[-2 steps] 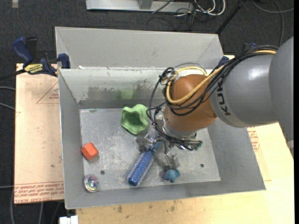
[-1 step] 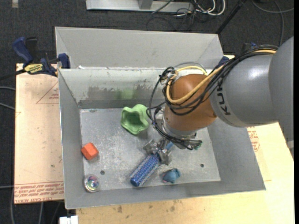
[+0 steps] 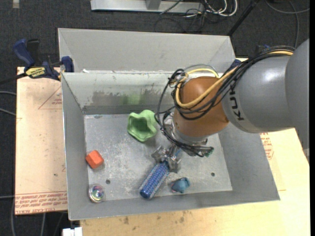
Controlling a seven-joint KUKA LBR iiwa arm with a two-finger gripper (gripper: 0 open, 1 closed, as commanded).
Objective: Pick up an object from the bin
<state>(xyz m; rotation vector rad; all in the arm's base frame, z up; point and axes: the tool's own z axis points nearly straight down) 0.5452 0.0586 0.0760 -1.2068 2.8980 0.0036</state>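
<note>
A: Gripper position?
B: Gripper (image 3: 168, 159) low in the grey bin (image 3: 118, 90), centre-front, at the upper end of a blue bristled roller (image 3: 154, 180) lying diagonally.
A: Open or closed?
B: Cannot tell from here.
A: Neighbours?
B: Green crumpled cup (image 3: 141, 125) just behind. Small blue lump (image 3: 180, 185) beside the roller. Orange cube (image 3: 94, 159) and shiny ball (image 3: 96, 193) well apart, left.

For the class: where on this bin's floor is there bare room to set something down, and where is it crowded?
Free: the floor between the orange block, green cup and blue brush; also the right corner past the blue lump. Crowded: around the claw, by the brush.
</note>
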